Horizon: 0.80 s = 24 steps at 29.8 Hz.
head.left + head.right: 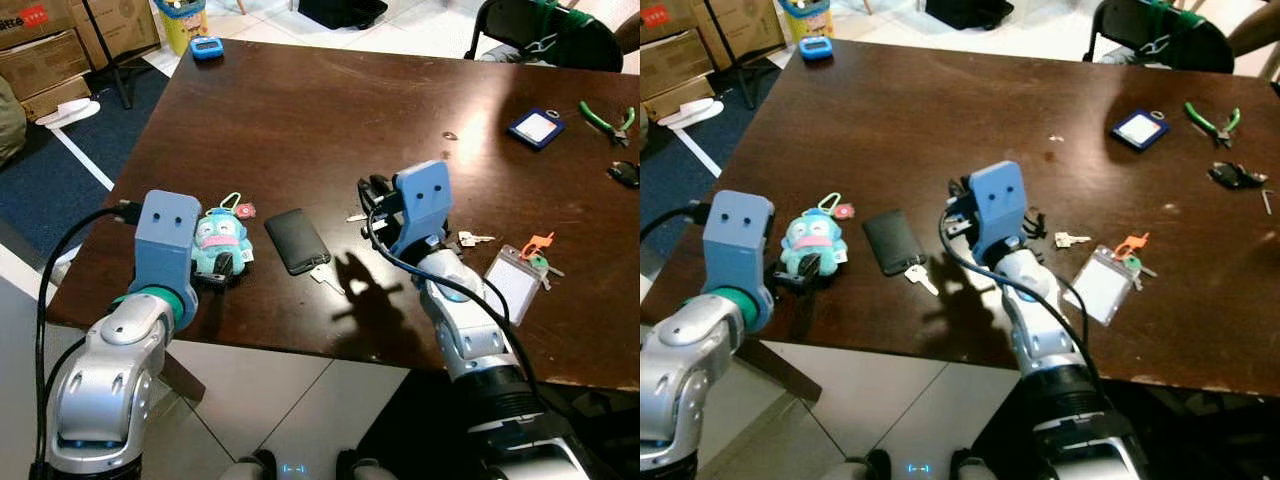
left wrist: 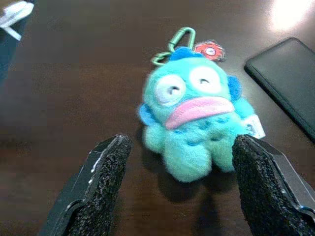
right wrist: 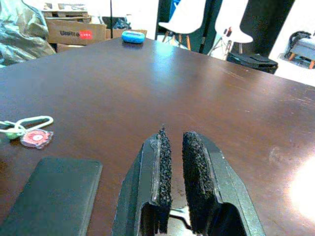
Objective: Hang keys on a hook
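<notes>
Pickup step: the right gripper (image 3: 176, 184) pinched a key off the table (image 1: 300, 110); left gripper (image 2: 179, 182) gaped around the plush keychain (image 2: 194, 115) at nine o'clock; lifting should follow

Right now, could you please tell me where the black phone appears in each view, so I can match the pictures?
Left eye view: black phone mid-table, between the two arms.
Right eye view: left of centre, beside the teal plush keychain.
Left wrist view: at the upper right edge, cropped.
Right wrist view: bottom left corner.
Shared landmark: the keychain's red round tag.
</notes>
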Available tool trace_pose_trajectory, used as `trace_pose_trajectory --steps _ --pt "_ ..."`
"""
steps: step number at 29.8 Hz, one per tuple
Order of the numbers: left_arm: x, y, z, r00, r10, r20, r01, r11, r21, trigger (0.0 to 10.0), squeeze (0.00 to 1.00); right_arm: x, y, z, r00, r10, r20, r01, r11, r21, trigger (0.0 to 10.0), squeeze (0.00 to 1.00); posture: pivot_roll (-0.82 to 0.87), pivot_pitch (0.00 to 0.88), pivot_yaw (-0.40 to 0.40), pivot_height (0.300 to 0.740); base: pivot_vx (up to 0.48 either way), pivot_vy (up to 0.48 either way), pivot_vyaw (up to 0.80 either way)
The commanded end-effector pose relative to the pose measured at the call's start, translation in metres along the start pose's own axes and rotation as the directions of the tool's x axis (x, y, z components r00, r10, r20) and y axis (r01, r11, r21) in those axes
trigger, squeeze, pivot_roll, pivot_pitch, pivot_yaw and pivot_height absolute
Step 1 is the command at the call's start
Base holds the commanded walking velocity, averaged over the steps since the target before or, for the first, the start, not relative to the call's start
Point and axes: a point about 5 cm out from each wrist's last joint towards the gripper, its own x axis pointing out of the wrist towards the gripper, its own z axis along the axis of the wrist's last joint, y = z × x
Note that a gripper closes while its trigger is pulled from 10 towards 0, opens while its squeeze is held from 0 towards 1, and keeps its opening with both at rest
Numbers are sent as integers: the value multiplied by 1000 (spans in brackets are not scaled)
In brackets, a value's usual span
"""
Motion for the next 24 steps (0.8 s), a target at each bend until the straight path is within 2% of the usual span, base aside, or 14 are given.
trace_pose_trajectory --steps 1,3,7,8,11,18,24 --pt "0 -1 -3 1000 4 -26 -4 1000 -9 10000 0 -2 4 -4 1000 11 -12 -10 1000 13 10000 0 14 188 95 740 0 0 0" --pt "2 -6 1 1000 3 -18 -4 999 -41 10000 0 -2 4 -4 1000 11 -14 -11 1000 15 10000 0 19 188 95 740 0 0 0" --pt "3 -7 3 1000 6 -14 -7 999 -52 10000 0 -2 4 -5 1000 11 -15 -11 1000 15 10000 0 19 188 95 740 0 0 0" --pt "14 -6 13 996 80 41 -79 997 -23 10000 0 -2 6 -5 1000 13 -15 -12 1000 21 10000 0 11 193 101 740 0 0 0" --pt "18 -5 18 991 120 64 -121 993 6 10000 0 -2 7 -6 1000 14 -15 -13 1000 23 10000 0 12 193 102 740 0 0 0" --pt "21 -3 15 986 153 60 -155 987 30 10000 0 -4 7 -7 1000 10 -19 -9 1000 25 10000 0 13 200 106 740 0 0 0" --pt "25 -5 3 987 160 16 -160 986 44 10000 0 -4 8 -8 1000 11 -23 -10 1000 30 10000 0 13 204 106 740 0 0 0"
